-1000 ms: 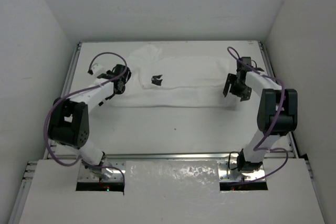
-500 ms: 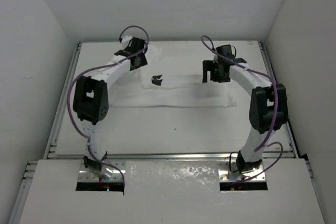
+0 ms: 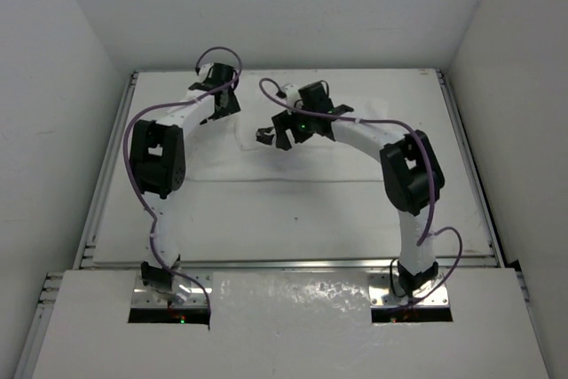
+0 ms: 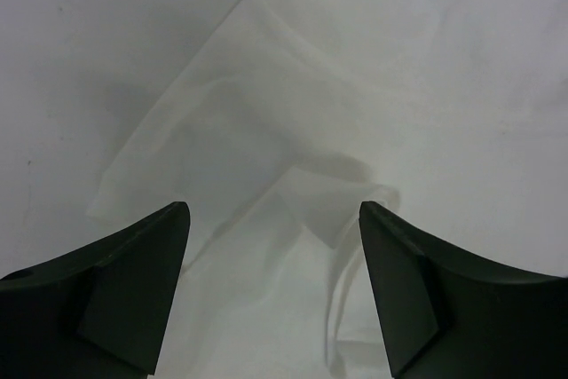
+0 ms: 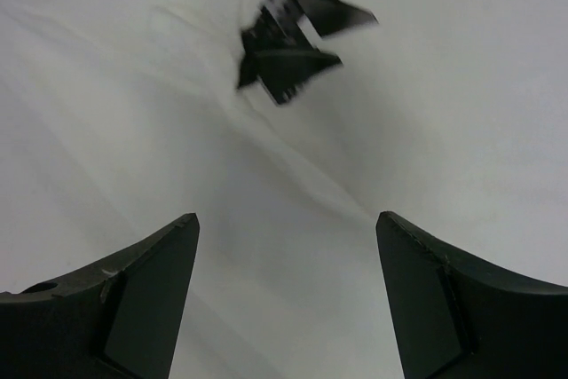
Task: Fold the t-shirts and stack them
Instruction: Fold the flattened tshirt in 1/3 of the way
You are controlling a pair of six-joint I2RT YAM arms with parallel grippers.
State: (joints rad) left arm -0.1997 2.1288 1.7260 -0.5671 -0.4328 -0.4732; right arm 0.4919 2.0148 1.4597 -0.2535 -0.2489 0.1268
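A white table (image 3: 293, 219) fills the floor of a small white booth, seen from above. Plain white walls close it in on the left (image 3: 53, 113), at the back (image 3: 284, 6) and on the right (image 3: 524, 86). A thin metal rail (image 3: 293, 264) runs along the near edge of the table. In front of the rail sits a white board (image 3: 89, 326) with a glossy patch in the middle, and the two arm bases rise through cut-outs in it.

A plain white t-shirt (image 3: 342, 161) lies spread on the far half of the table, wrinkled and almost the same white as the surface. Its near hem makes a faint straight line across the table. A small black piece (image 3: 264, 136) rests on the cloth left of centre (what it is cannot be told; it is blurred in the right wrist view).

Both arms arch toward the far side, with purple cables (image 3: 217, 52) looping off them. The left gripper (image 3: 222, 100) hangs over the far left part of the shirt. In its wrist view its jaws are spread wide, holding nothing, above a loose thin fold of fabric. The right gripper (image 3: 282, 133) reaches across to just beside the black piece. Its jaws also stand wide apart and empty, with smooth white cloth below.
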